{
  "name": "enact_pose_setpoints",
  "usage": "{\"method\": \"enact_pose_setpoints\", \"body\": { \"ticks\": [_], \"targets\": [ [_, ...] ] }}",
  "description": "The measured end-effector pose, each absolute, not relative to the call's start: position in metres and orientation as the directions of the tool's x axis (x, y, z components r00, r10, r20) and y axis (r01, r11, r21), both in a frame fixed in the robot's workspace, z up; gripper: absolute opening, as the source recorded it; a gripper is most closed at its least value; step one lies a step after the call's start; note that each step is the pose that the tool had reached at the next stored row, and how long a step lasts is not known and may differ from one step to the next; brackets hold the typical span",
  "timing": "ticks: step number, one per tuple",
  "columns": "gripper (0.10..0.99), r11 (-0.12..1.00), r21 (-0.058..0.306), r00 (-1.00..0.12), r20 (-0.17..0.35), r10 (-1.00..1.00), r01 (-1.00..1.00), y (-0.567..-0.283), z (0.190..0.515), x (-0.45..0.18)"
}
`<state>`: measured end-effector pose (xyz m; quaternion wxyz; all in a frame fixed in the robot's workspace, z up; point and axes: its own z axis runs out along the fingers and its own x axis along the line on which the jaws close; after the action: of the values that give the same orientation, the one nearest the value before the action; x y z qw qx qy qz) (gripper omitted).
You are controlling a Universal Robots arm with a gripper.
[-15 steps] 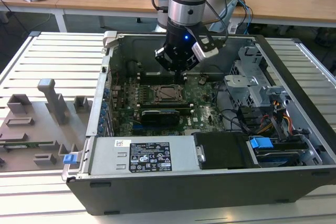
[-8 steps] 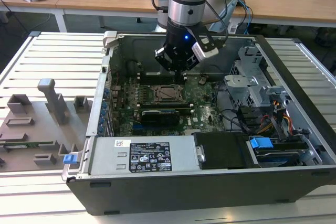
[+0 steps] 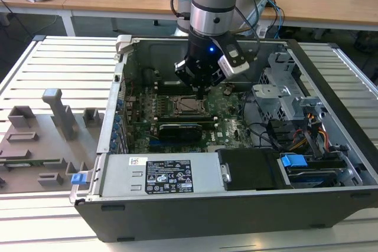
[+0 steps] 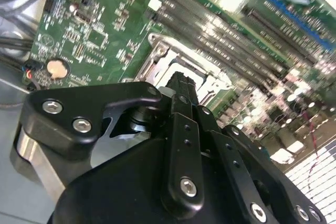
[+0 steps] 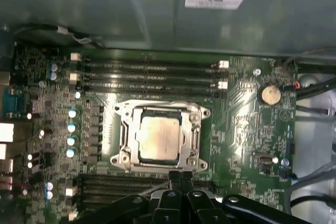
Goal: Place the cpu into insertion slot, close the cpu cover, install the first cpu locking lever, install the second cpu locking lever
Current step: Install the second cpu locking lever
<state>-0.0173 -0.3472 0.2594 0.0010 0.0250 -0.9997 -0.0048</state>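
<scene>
The cpu, a dull silver square, lies in the insertion slot in the middle of the green board. The cpu cover, a thin metal frame, lies flat around the chip, whose top shows through its window. I cannot tell how the locking levers along the socket's sides stand. My gripper hangs just above the board beside one edge of the socket, fingers together and nothing between them. In the exterior view the gripper sits right over the slot. In the second wrist view its tip overlaps the socket frame.
Long memory slots run beside the socket and a coin battery sits nearby. A black card crosses the board. Case walls, a drive cage with cables and the power supply hem the board in. A grey fixture stands outside.
</scene>
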Motion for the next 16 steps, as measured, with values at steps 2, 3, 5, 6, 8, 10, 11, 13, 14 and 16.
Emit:
{"method": "enact_pose_setpoints", "body": {
  "ticks": [2,3,5,6,8,10,11,13,14,16],
  "targets": [
    [0.106,0.999,0.010,-0.999,0.002,-0.050,-0.050,-0.360,0.257,-0.017],
    [0.106,0.999,0.010,-0.999,0.002,-0.050,-0.050,-0.363,0.254,-0.017],
    [0.106,0.999,0.010,-0.999,0.002,-0.050,-0.050,-0.364,0.250,-0.017],
    [0.106,0.999,0.010,-0.999,0.002,-0.050,-0.050,-0.364,0.246,-0.018],
    [0.106,0.999,0.011,-0.999,0.002,-0.050,-0.050,-0.364,0.239,-0.020],
    [0.106,0.999,0.017,-0.999,0.001,-0.050,-0.050,-0.364,0.233,-0.029],
    [0.106,0.999,0.021,-0.999,0.001,-0.050,-0.050,-0.364,0.232,-0.037],
    [0.106,0.998,0.025,-0.999,0.000,-0.050,-0.050,-0.364,0.229,-0.052],
    [0.106,0.998,0.027,-0.999,0.000,-0.051,-0.051,-0.364,0.227,-0.059],
    [0.106,0.998,0.027,-0.999,0.000,-0.052,-0.052,-0.365,0.225,-0.065]
  ]
}}
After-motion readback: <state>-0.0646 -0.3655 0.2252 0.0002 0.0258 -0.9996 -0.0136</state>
